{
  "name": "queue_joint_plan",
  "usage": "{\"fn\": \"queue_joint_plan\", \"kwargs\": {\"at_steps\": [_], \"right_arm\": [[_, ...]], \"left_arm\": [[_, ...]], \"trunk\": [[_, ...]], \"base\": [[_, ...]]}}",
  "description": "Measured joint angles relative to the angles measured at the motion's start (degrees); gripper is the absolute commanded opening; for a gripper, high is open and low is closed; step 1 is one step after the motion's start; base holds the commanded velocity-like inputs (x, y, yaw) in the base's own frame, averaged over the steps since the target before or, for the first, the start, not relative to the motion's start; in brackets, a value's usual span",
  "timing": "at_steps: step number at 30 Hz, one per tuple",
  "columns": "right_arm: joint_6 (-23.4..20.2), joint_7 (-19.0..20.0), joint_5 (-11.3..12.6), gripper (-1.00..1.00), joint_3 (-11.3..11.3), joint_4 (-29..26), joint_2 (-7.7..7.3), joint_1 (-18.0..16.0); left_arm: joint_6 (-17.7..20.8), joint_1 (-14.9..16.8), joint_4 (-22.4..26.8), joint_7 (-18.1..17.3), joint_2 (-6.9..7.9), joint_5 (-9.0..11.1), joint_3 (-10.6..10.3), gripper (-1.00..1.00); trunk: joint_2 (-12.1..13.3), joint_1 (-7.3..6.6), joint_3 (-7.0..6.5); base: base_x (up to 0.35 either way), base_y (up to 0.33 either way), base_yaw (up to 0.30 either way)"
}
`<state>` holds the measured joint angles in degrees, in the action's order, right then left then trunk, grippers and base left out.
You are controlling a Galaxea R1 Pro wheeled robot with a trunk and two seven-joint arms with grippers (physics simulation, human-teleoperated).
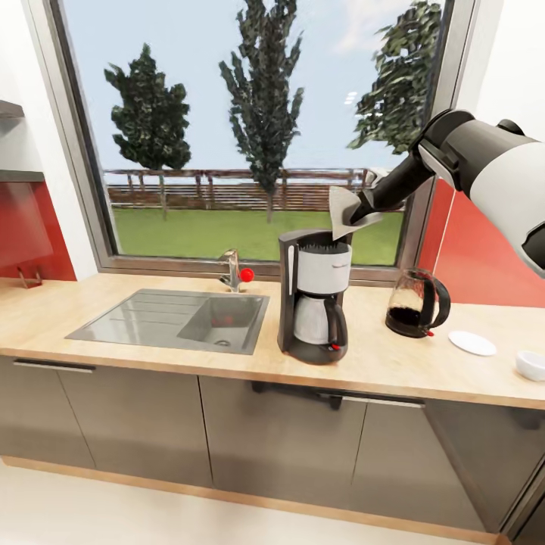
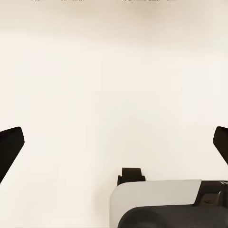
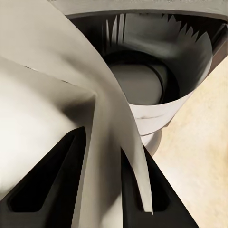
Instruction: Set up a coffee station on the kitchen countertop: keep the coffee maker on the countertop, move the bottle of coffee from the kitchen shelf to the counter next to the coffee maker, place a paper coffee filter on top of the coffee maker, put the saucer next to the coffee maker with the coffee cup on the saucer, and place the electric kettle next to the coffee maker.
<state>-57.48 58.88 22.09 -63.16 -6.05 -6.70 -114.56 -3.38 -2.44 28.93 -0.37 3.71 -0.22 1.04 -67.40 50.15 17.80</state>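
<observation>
The coffee maker (image 1: 314, 297) stands on the kitchen countertop (image 1: 106, 299), right of the sink. Just above its open top my right gripper (image 1: 363, 213) is shut on a pale paper coffee filter (image 1: 344, 211), which hangs tilted over the machine's right rim. In the right wrist view the filter (image 3: 57, 95) is pinched by the right gripper (image 3: 102, 149), with the filter basket (image 3: 142, 80) below. The electric kettle (image 1: 415, 303) stands right of the machine, then the saucer (image 1: 472, 343) and the coffee cup (image 1: 531, 365), apart from each other. My left gripper (image 2: 114, 147) is open and holds nothing. The bottle of coffee is out of view.
A steel sink (image 1: 174, 319) with a tap (image 1: 231, 269) lies left of the coffee maker. The kitchen shelf (image 1: 18, 175) shows at the far left against a red wall. A large window runs behind the counter. Grey cabinet fronts (image 1: 136, 424) sit below.
</observation>
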Motion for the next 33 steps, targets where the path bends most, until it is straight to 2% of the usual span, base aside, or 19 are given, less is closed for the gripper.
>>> {"fn": "queue_joint_plan", "kwargs": {"at_steps": [5, 9, 11, 18, 33], "right_arm": [[0.0, 0.0, -0.01, -1.0, -0.71, 0.07, -0.02, 0.0], [0.03, 0.38, 0.04, -1.0, -4.71, 0.09, -0.02, 0.01], [0.0, 2.12, 0.08, -1.0, -5.73, 0.09, -0.02, 0.06], [0.05, 4.46, 0.01, -1.0, -6.47, 0.11, -0.02, 0.09], [0.12, 4.82, 0.0, -1.0, -6.59, 0.1, -0.02, 0.13]], "left_arm": [[-0.03, 0.0, 0.0, 0.0, 0.0, 0.05, 0.03, 1.0], [-0.04, 0.0, 0.0, -0.01, 0.0, 0.06, 0.08, 1.0], [-0.05, 0.0, 0.0, -0.01, 0.0, 0.06, 0.08, 1.0], [-0.04, 0.0, 0.0, -0.02, 0.0, 0.06, 0.09, 1.0], [-0.03, 0.0, 0.01, -0.01, 0.0, 0.06, 0.09, 1.0]], "trunk": [[0.0, 0.0, 0.0], [0.0, 0.0, 0.0], [0.0, 0.01, 0.0], [0.0, 0.01, 0.0], [0.0, 0.0, 0.0]], "base": [[0.066, 0.0, 0.0], [0.017, 0.0, 0.0], [0.004, 0.0, 0.0], [0.001, 0.0, 0.0], [0.063, 0.0, 0.0]]}}
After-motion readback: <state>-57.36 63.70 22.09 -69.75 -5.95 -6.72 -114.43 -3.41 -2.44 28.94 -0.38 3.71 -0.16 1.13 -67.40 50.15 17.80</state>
